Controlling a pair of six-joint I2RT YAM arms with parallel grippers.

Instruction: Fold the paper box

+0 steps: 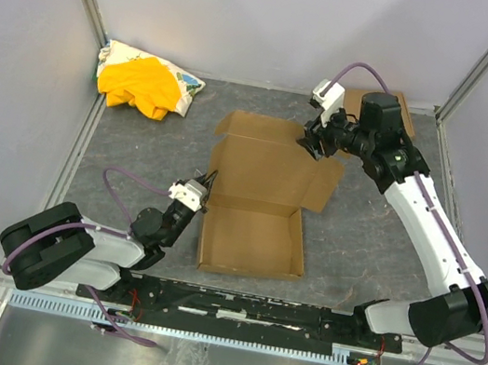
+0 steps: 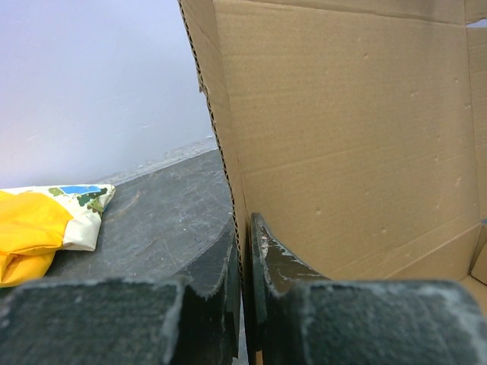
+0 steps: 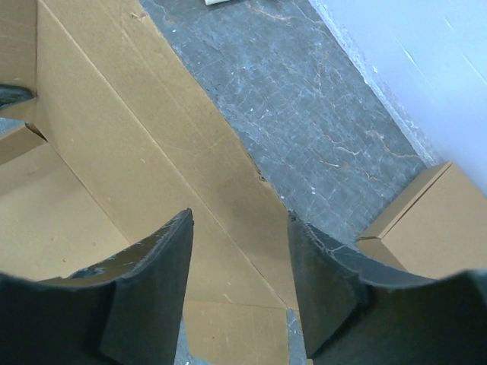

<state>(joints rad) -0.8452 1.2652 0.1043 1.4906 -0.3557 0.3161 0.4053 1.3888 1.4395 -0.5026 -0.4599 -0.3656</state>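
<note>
Top view: the paper box (image 1: pixel 258 209) is found part-folded at the middle of the table (image 1: pixel 353 259), between the arms. Left wrist view: its upright side wall is pinched edge-on by the left gripper (image 2: pixel 245 228) — jaws narrow. Right wrist view: the right gripper (image 3: pixel 240 228) is held wide over a far flap's edge — nothing is gripped.

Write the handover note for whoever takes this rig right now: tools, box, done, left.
The left tool is shut on the upright left wall of the paper box, a plain brown die-cut cardboard sheet lying mid-table.
The right tool is open over the box's far right flap, gripping nothing.
Done: left wall raised.
Left: the far panel and flaps lie open; fold and tuck them.
</note>
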